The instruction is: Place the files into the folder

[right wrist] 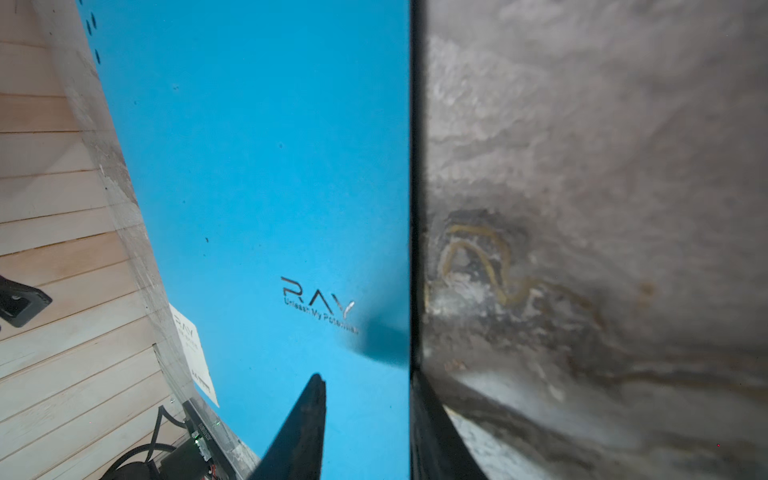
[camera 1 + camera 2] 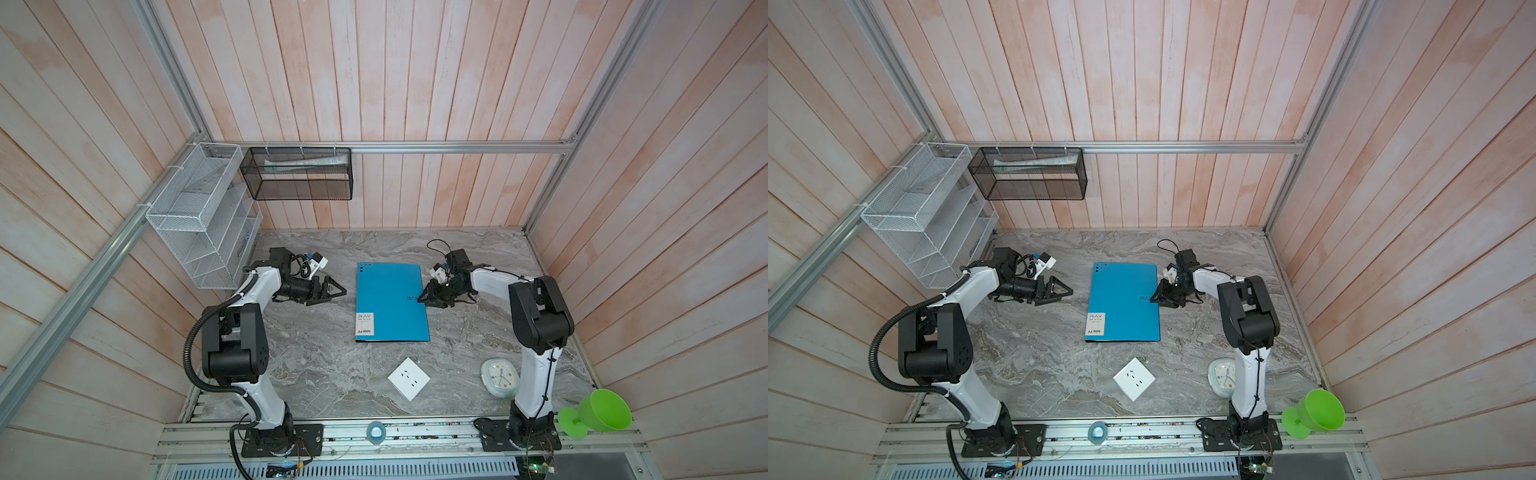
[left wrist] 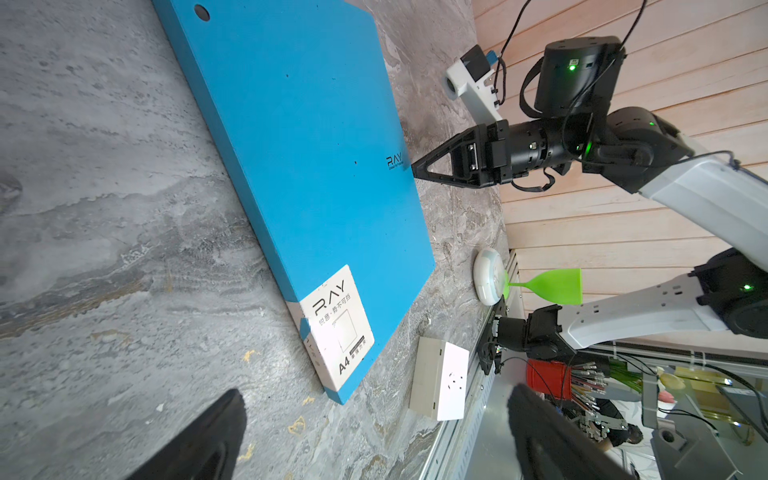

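Observation:
The blue folder (image 2: 390, 299) (image 2: 1123, 303) lies shut and flat on the marble table, with "RAY" lettering and a white corner label (image 3: 336, 324). My right gripper (image 2: 422, 299) (image 1: 365, 376) points down at the folder's right edge and is partly open. One finger (image 1: 307, 415) is over the blue cover (image 1: 249, 166); the other runs along the edge on the table side. My left gripper (image 2: 338, 291) (image 3: 374, 440) hovers wide open left of the folder, holding nothing. The files show in no view.
A white socket plate (image 2: 408, 378) lies in front of the folder. A white clock (image 2: 498, 376) sits by the right arm's base and a green goblet (image 2: 598, 411) at the front right. A white mesh rack (image 2: 195, 216) and a black one (image 2: 297, 174) hang at the back left.

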